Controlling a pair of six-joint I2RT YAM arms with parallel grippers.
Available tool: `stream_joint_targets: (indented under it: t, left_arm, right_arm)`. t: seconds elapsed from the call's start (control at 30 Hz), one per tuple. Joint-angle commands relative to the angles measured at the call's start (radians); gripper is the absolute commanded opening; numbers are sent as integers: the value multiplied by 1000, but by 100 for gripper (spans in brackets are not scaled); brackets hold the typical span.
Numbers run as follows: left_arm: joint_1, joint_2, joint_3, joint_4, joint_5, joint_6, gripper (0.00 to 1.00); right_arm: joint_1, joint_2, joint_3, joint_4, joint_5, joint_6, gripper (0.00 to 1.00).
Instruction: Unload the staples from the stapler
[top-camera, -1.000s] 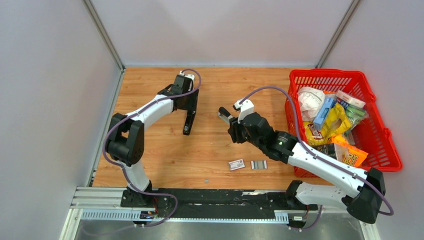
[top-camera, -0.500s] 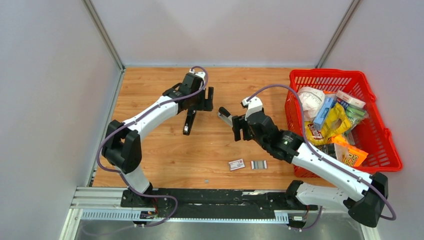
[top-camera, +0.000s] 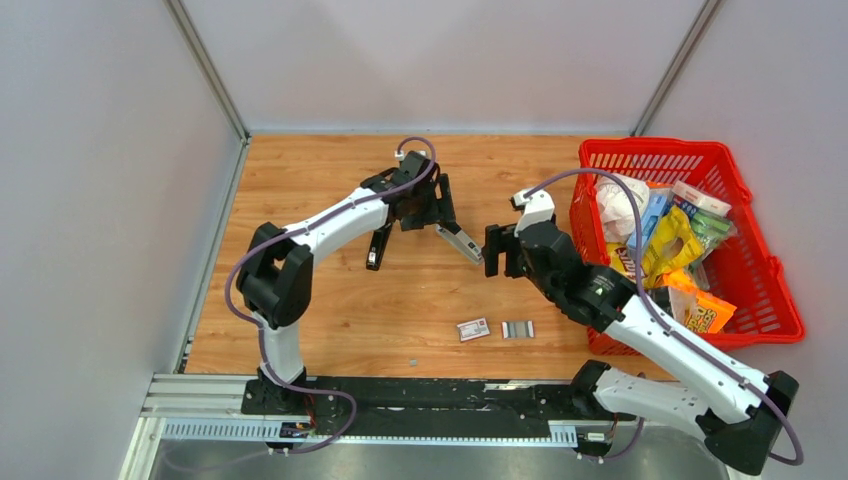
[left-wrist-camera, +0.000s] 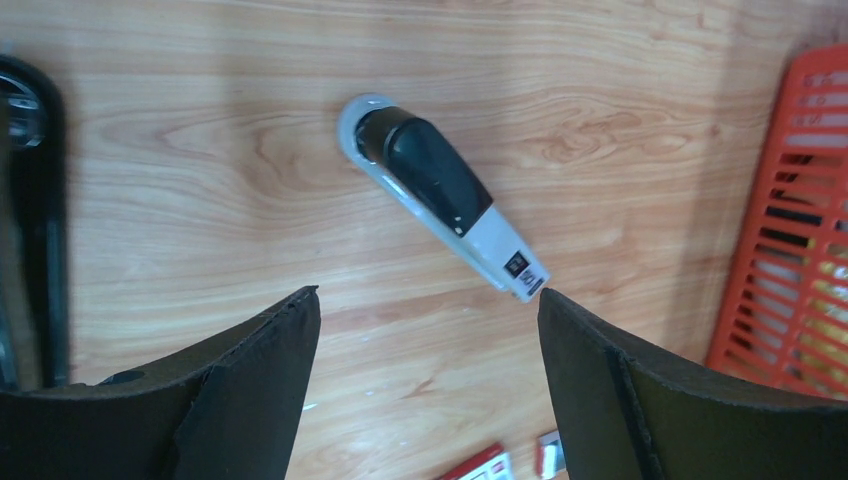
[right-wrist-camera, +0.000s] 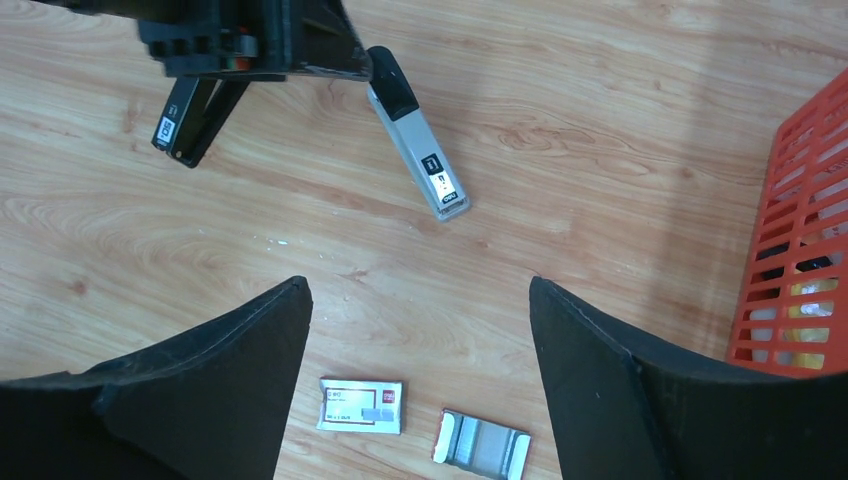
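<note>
A stapler piece (top-camera: 460, 243), grey-white with a black cap, lies flat on the wooden table between both grippers, held by neither. It also shows in the left wrist view (left-wrist-camera: 440, 205) and the right wrist view (right-wrist-camera: 415, 150). A second, all-black stapler piece (top-camera: 378, 247) lies to its left (right-wrist-camera: 190, 120). My left gripper (top-camera: 432, 205) hovers open just behind the grey piece (left-wrist-camera: 430, 292). The right gripper (top-camera: 497, 252) stands open just right of it (right-wrist-camera: 418, 281). A strip of silvery staples (top-camera: 517, 329) lies near the front edge (right-wrist-camera: 482, 443).
A small white-and-red printed box (top-camera: 473, 329) lies left of the staples (right-wrist-camera: 360, 405). A red basket (top-camera: 775, 270) full of snack packets stands at the right edge. Grey walls close in the table at the back and left.
The right gripper opened and drew back right. The left gripper left the black piece and swung right toward the grey one, opening wider.
</note>
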Motion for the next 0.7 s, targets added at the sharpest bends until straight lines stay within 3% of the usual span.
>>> stream_joint_targets:
  t: [0.0, 0.37, 0.67]
  left_arm:
    - [-24, 62, 91, -32, -33, -166, 87]
    - [-55, 221, 278, -248, -107, -404, 88]
    - [-75, 293, 373, -296, -162, -493, 89]
  right_arm:
    - [-2, -44, 18, -15, -11, 22, 83]
    - [-2, -106, -31, -29, -40, 37, 84]
    - [-5, -139, -46, -32, -92, 48, 84]
